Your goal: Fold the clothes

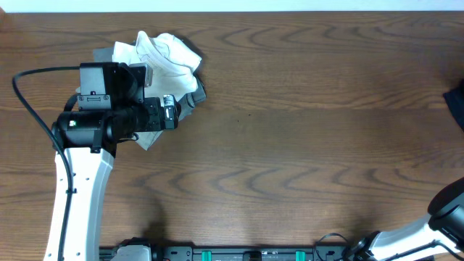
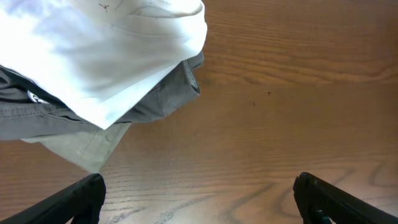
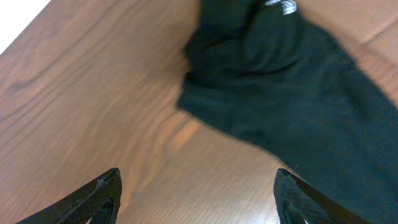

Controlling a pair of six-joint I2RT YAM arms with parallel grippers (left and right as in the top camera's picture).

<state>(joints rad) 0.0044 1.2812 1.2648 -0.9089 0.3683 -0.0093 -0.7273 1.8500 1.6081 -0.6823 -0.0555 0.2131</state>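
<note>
Judging by how things lie, I'd say the job is partly done and one piece is plainly left. At the far left of the bench [image 1: 304, 145] a white garment [image 1: 168, 54] sits on top of a grey garment [image 2: 155, 99]. The two are stacked in one pile, the grey showing flat edges and a hem under the white. The white one looks rumpled and bulging on top rather than crisply squared, so I can't tell whether it counts as finished or needs tidying. The black T-shirt [image 3: 292, 93] lies bunched in a heap at the right edge of the bench, well apart from the pile. A small white logo mark [image 3: 283, 6] shows near its top, and I see no fold in it, so spreading and folding it seems to be the main work left. My left hand [image 2: 199, 190] hovers over the near right side of the pile with its fingers spread wide. Only bare wood shows between them in the wrist view, and they touch neither garment, whose nearest corner lies just beyond the left finger. My right hand [image 3: 198, 177] is raised at the near right of the bench. Its fingers are also wide apart with nothing between them, aimed at the black shirt but short of it, with bare wood under the gap. Neither hand holds any cloth.
</note>
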